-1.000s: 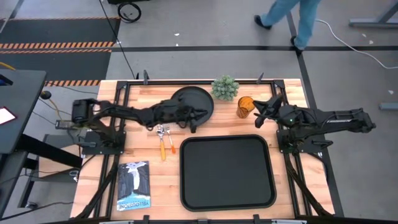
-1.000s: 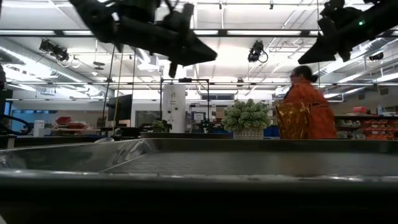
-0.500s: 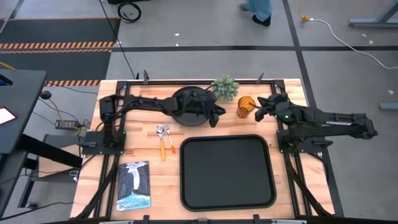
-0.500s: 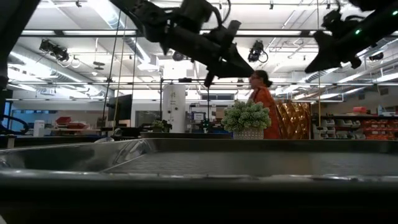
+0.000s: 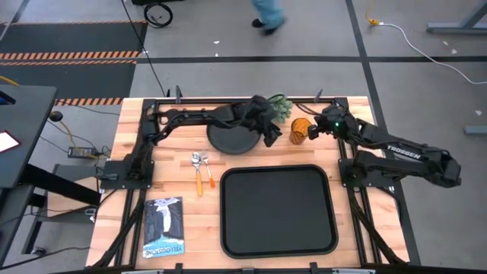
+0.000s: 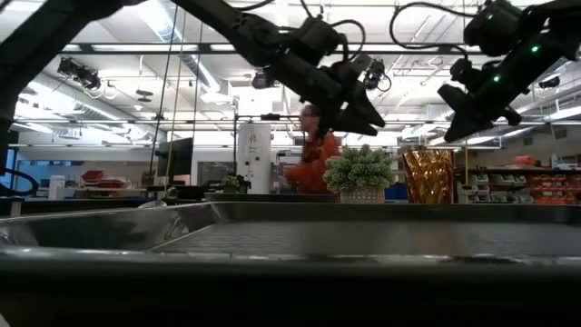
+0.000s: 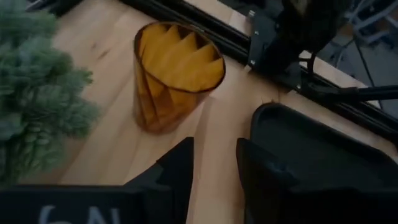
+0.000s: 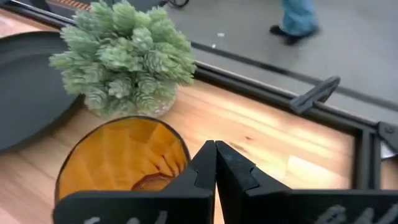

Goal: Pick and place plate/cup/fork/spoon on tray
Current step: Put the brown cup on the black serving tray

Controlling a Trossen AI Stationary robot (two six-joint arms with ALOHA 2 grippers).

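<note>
The amber cup (image 5: 299, 131) stands on the wood at the far right, next to the green plant ball (image 5: 277, 106). The round dark plate (image 5: 224, 137) lies left of it, partly under my left arm. My left gripper (image 5: 272, 135) is open and empty. It hovers between plate and cup, above the table (image 6: 363, 116), facing the cup (image 7: 177, 74). My right gripper (image 5: 311, 132) is shut and hangs above the cup's right side (image 6: 461, 113), its fingertips by the rim (image 8: 216, 158). The black tray (image 5: 278, 209) lies near the front. Fork and spoon (image 5: 202, 171) lie side by side left of it.
A booklet (image 5: 163, 226) lies at the near left. A black frame rail (image 8: 273, 93) runs along the table's far edge behind the plant. A person (image 6: 313, 159) walks in the room behind the table.
My left gripper has swept toward the table's right edge, across the plate and toward the cup, sinking a little. My right gripper has come down and a little toward the far edge, closer to the cup. The person behind has walked across.
</note>
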